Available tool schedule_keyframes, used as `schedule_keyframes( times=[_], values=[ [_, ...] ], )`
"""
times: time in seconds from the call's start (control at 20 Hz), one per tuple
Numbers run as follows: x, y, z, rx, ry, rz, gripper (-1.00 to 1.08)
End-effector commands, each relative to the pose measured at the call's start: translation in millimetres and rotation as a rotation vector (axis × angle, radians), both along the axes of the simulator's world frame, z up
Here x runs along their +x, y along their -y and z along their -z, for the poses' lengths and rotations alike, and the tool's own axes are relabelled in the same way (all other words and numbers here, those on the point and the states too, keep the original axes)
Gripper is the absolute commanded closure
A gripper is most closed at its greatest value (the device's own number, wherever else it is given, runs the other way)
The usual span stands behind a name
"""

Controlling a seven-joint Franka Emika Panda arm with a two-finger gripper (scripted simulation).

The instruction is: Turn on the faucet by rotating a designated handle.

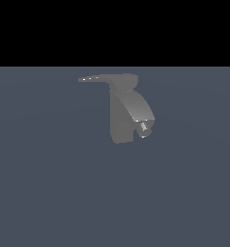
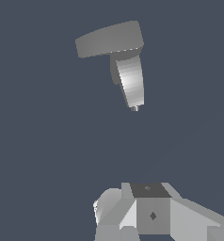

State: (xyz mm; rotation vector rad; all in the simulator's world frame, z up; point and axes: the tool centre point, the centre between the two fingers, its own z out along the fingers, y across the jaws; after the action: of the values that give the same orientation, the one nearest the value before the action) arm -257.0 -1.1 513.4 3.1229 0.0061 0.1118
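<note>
A matte grey faucet (image 1: 122, 113) stands alone on a flat blue-grey tabletop (image 1: 49, 193), a little above the middle of the exterior view. Its broad spout (image 1: 138, 108) curves down toward four o'clock and ends in a small shiny nozzle (image 1: 144, 128). From the round top cap, the handle (image 1: 93, 78), a thin flat blade, sticks out toward nine o'clock. No arm shows in the exterior view. In the wrist view the faucet sits well apart from the tool (image 2: 149, 214), whose grey body is partly in shot; whether its fingers are wide or narrow cannot be told. The task appears barely begun: nothing touches the handle, so approaching and rotating it both remain.
</note>
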Motion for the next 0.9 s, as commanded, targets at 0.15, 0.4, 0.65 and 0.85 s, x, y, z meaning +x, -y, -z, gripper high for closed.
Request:
schedule_keyframes(
  times=[0.15, 0.4, 0.65, 0.85],
  values=[
    [1, -1, 1, 0.0, 0.0, 0.005, 1.08],
    [5, -7, 6, 0.002, -0.001, 0.033, 1.08],
    [13, -19, 16, 0.004, -0.003, 0.087, 1.08],
    [23, -33, 27, 0.008, -0.005, 0.149, 1.08]
  ],
)
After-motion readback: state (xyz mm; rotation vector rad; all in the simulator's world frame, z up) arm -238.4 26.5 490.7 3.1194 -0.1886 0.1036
